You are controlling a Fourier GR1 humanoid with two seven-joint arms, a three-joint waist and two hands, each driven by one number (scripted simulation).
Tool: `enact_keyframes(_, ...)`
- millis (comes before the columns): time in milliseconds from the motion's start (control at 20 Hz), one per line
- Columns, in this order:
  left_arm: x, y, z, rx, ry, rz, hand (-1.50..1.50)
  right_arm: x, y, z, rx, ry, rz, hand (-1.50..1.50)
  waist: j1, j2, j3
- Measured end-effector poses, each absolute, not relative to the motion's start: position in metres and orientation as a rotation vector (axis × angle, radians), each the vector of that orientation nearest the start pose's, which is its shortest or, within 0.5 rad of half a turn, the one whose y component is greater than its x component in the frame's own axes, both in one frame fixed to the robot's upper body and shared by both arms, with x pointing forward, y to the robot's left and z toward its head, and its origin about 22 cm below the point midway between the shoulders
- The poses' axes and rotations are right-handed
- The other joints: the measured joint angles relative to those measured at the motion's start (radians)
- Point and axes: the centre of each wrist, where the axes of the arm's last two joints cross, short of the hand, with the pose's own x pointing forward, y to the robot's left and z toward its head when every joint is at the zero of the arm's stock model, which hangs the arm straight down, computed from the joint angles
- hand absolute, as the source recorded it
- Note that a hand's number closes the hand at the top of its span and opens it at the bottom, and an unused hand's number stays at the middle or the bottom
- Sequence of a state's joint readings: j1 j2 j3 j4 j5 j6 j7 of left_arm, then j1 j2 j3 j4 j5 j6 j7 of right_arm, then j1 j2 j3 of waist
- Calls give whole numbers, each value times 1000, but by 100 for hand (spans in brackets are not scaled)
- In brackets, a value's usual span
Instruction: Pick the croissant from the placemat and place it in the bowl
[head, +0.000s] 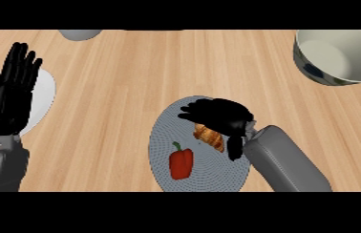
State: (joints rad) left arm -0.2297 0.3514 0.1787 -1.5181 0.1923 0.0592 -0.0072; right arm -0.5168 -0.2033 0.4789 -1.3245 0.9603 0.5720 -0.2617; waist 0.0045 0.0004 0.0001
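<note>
A golden-brown croissant (209,136) lies on the round grey placemat (164,132) near the counter's front. My right hand (222,115) hangs directly over it, fingers stretched left along its far side and thumb alongside its right end, hiding part of it. Whether the fingers touch it I cannot tell. The metal bowl (331,55) stands at the far right, well apart from the hand. My left hand (17,86) rests open at the left edge, fingers up.
A red bell pepper (181,163) lies on the placemat left of the croissant. A white plate (44,96) sits partly behind the left hand. A grey object (79,34) shows at the far edge. Bare wooden counter lies between placemat and bowl.
</note>
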Motion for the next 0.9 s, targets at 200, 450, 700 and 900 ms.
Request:
enact_keyframes(200,291,330,87,233,-1787,26,0,323,-121,47,-171,-1380,1947,-150,0,0,0)
enact_keyframes(450,292,328,81,241,-1787,32,0,326,-120,30,-195,-1337,1944,-150,-1,0,0)
enact_keyframes(700,293,328,85,240,-1783,26,0,333,-112,18,-219,-1306,1952,150,1,-3,-2)
enact_keyframes(900,294,334,84,237,-1783,23,0,339,-118,19,-207,-1393,1949,150,-1,-3,-2)
